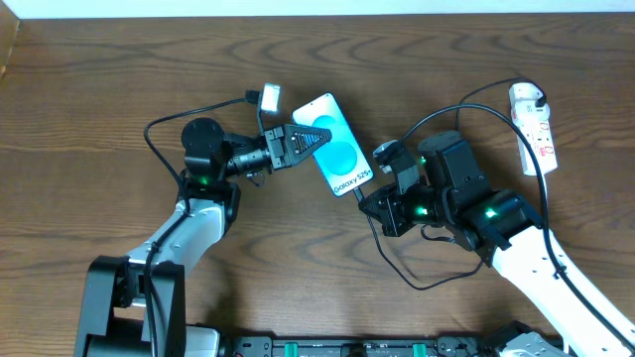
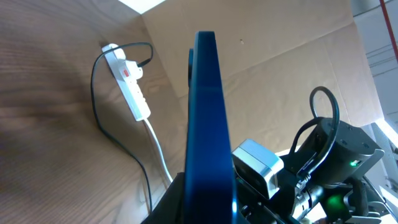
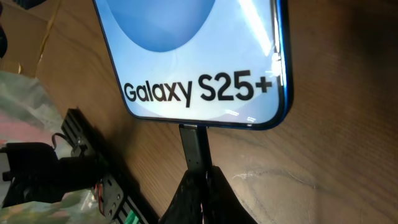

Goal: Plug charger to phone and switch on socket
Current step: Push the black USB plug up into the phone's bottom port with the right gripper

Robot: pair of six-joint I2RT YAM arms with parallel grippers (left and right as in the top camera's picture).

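Left gripper (image 1: 301, 139) is clamped on the slim, glossy phone (image 1: 342, 161). Right gripper (image 3: 199, 183) pinches the black charger (image 3: 194, 144) tip, which touches the phone's bottom edge. Bare wood table (image 1: 99, 99) lies all around.

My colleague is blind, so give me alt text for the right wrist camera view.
The right claw, shut on the charger's black connector, holds it at the bottom edge of the blue-screened phone marked Galaxy S25+, over a wooden table.
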